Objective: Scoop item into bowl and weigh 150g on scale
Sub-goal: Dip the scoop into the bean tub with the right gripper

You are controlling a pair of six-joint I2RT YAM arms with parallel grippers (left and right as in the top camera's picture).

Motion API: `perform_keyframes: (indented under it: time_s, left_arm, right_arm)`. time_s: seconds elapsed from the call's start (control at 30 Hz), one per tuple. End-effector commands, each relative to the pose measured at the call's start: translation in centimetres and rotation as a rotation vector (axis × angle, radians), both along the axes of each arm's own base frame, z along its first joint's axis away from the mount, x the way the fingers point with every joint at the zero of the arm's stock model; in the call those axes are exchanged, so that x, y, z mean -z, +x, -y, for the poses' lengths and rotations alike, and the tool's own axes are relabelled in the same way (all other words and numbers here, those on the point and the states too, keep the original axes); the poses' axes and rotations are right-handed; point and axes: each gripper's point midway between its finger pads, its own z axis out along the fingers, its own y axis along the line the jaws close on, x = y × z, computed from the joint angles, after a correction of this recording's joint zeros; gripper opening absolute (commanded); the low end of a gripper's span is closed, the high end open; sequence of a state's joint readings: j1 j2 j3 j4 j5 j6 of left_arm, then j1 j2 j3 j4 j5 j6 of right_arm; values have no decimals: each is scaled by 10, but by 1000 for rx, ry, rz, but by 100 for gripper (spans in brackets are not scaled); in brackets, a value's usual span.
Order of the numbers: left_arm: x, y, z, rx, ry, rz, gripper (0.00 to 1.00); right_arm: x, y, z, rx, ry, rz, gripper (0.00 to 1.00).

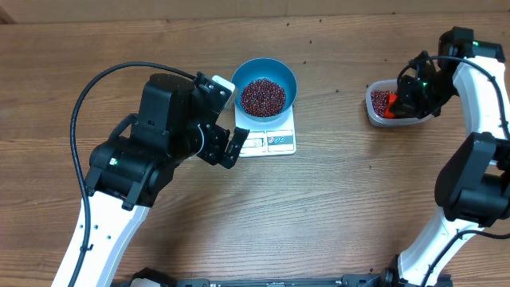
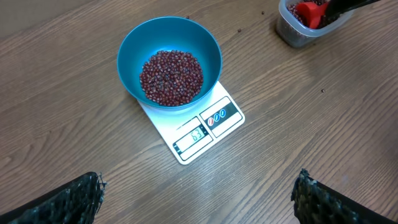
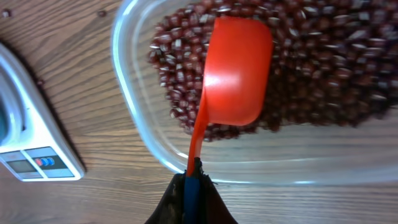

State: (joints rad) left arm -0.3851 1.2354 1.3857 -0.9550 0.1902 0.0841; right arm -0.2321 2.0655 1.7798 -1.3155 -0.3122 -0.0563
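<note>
While the scooping step is in hand, the right pincer (image 3: 194,185) stands pressed together on the thin handle of the red scoop (image 3: 237,68), whose cup reaches straight ahead of its tips. The cup lies over the beans in the clear tub (image 3: 134,134), its rounded back turned to the wrist camera, so whether it is loaded cannot be told. The tub's store of beans (image 3: 336,62) spreads ahead of the pincer and to its right; the tub's near wall passes just beyond the fingertips.

The left pincer (image 1: 225,149) is spread wide and holds nothing. Ahead of it, centred between its two fingers in the wrist view, sits the blue bowl (image 1: 275,68) on the white scale (image 1: 275,142), with a maroon heap of beans (image 1: 263,96) covering the bowl's floor. The scale's display edge faces this pincer; the display appears to show a two-digit figure.

Judged from that reading, the target weight is not yet reached and further scoops are needed. The next move calls for the right pincer to dig the cup under the beans, lift it level, carry it across to the bowl well to its left, and tip it gently, adding smaller amounts as the reading nears the target.
</note>
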Motion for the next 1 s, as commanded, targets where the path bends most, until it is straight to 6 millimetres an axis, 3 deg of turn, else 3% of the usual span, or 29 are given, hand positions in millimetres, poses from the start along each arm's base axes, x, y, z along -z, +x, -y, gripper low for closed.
perform_keyframes:
  time_s: [0.0, 0.2, 0.5, 0.97]
  left_arm:
    - [-6, 3, -2, -14, -5, 13, 100]
    - [-6, 3, -2, -14, -5, 13, 100]
    - [-6, 3, -2, -14, -4, 13, 99]
    - [-6, 3, -2, -14, -4, 13, 99]
  right_arm:
    - [6, 2, -13, -10, 78, -6, 4]
    - [-7, 5, -15, -27, 219, 64, 4]
    - [-17, 2, 23, 63, 311, 120, 4]
    - [-53, -15, 41, 74, 561, 264, 4]
